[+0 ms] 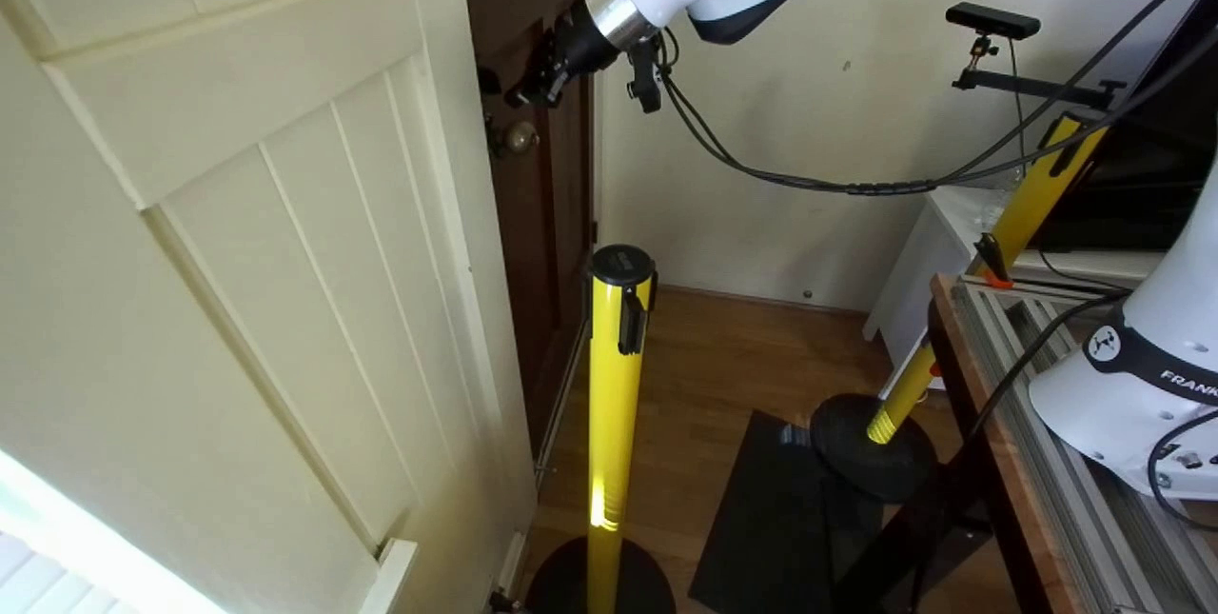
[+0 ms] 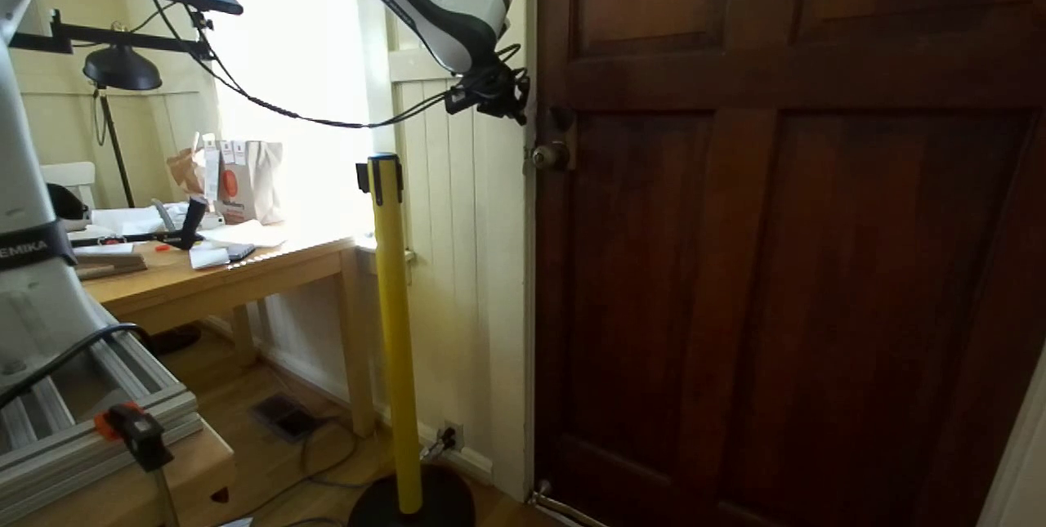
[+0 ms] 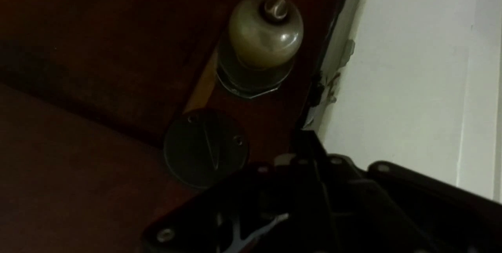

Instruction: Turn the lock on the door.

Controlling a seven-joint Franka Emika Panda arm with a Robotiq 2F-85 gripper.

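Observation:
The lock is a dark round plate with a thin raised turn piece across it. It shows in the wrist view (image 3: 206, 149), and as a small dark spot in both exterior views (image 1: 488, 81) (image 2: 561, 118). It sits on the dark brown door (image 2: 760, 265), near the latch edge. My gripper (image 3: 308, 137) looks shut with nothing between its fingertips. In the wrist view the fingertips lie right of the lock, over the door's edge and the pale frame. In both exterior views the gripper (image 1: 533, 100) (image 2: 521, 112) is close to the lock and apart from it.
A round door knob (image 3: 266, 29) (image 1: 520, 137) (image 2: 547, 156) sits below the lock in both exterior views. A pale panelled wall (image 1: 285, 214) adjoins the door. A yellow post (image 1: 617, 424) (image 2: 392, 331) stands below the arm. Cables (image 1: 809, 181) hang from the wrist.

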